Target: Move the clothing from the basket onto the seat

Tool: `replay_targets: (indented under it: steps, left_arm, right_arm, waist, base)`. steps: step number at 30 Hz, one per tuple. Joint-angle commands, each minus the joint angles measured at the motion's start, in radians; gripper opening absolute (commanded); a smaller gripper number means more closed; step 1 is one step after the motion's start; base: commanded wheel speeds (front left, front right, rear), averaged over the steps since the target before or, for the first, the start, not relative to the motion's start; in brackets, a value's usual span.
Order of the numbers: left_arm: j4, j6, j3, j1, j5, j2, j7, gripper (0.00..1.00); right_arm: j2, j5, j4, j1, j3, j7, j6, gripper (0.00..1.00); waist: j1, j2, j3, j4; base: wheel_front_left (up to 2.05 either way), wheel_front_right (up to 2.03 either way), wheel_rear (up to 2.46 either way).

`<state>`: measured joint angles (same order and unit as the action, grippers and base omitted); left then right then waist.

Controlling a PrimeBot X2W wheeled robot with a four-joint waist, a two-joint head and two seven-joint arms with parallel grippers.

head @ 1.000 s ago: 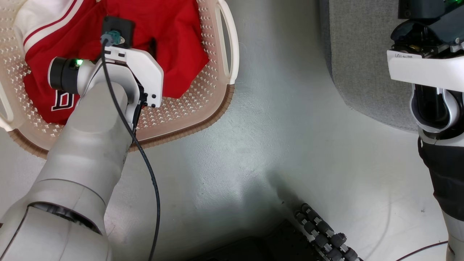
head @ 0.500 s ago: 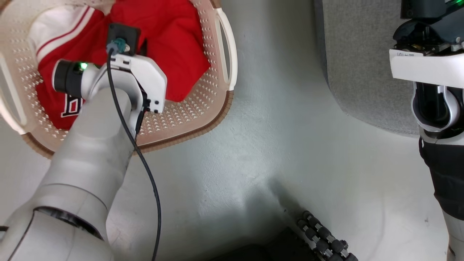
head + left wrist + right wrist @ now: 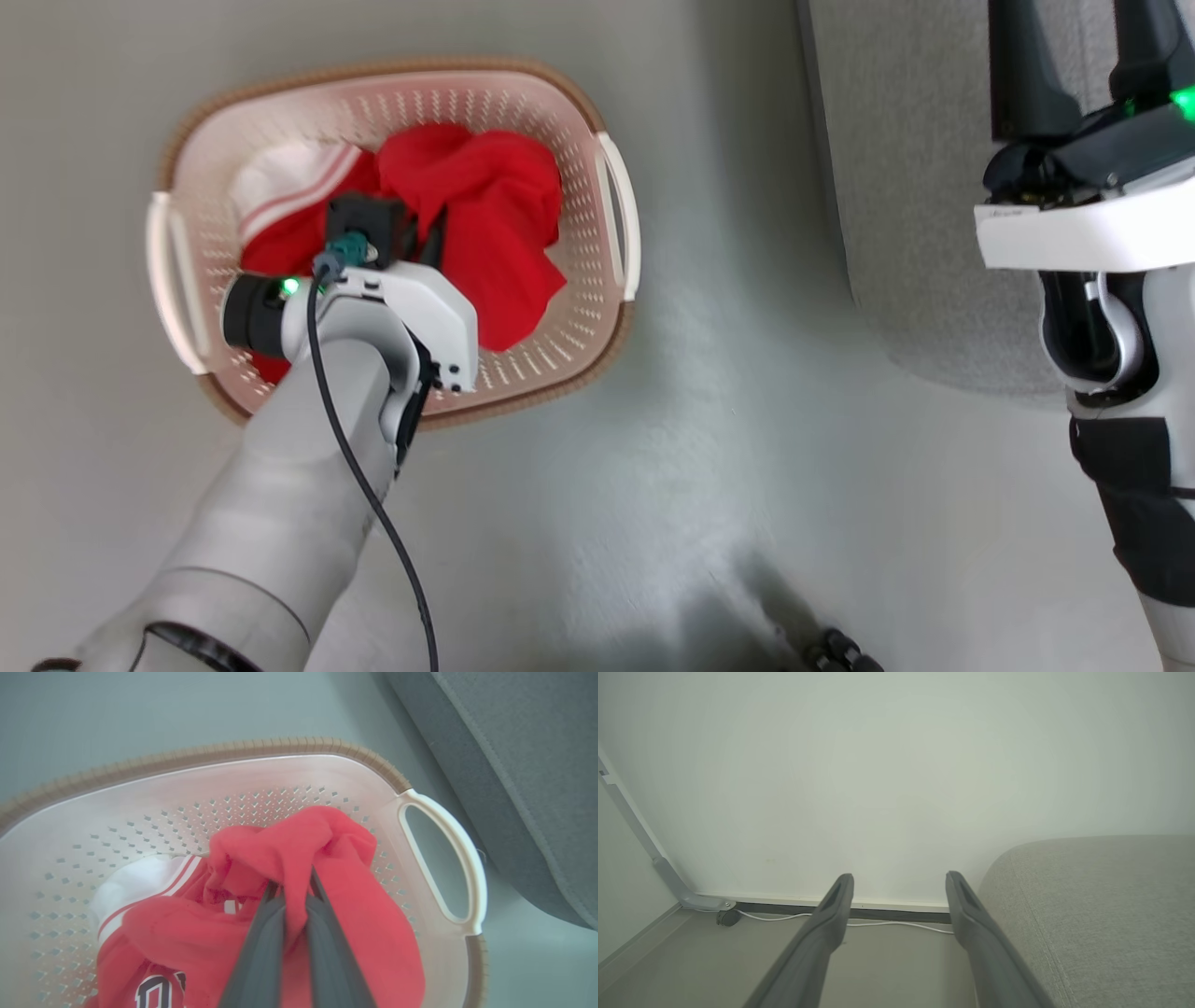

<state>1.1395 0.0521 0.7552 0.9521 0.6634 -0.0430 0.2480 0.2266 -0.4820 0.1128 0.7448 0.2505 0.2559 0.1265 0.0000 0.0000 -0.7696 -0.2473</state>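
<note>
clothing (image 3: 495,233), two soft red garments, lies heaped inside the cream oval perforated plastic basket (image 3: 392,103) on the pale grey floor (image 3: 709,485). plain red garment (image 3: 355,914) bunched on top; red jersey with white-striped trim (image 3: 154,933) beneath, dark lettering showing. my left gripper (image 3: 292,884) reaches into the basket, fingers pinching a fold of the plain red garment. my right gripper (image 3: 900,882) hangs by the large grey woven-fabric seat cushion (image 3: 1087,914), fingers spread. seat cushion to the right of the basket, apart from it.
</note>
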Motion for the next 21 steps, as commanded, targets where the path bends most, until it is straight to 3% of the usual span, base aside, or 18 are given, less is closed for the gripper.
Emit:
replay_targets:
  steps: [1,10,21]
  left_arm:
    - [-0.023,-0.007,-0.01,-0.031,0.011,-0.007,0.011,0.0]
    - [-0.194,0.005,-0.047,-0.139,0.002,-0.007,0.013,0.0]
    - [-0.331,-0.027,-0.148,-0.267,-0.081,-0.007,0.014,0.0]
  right_arm:
    - [0.01,0.011,-0.015,-0.049,0.007,0.006,0.004,1.0]
    - [0.025,0.038,0.053,-0.122,0.021,0.006,0.004,1.0]
    - [0.015,0.066,0.136,-0.211,0.032,0.006,0.004,1.0]
  waist:
    - [0.0,0.0,0.058,0.031]
    - [0.0,0.0,0.23,0.096]
    - [0.0,0.0,0.411,0.157]
  base:
    - [0.0,0.0,0.0]
    - [0.0,0.0,0.0]
    - [0.0,0.0,0.0]
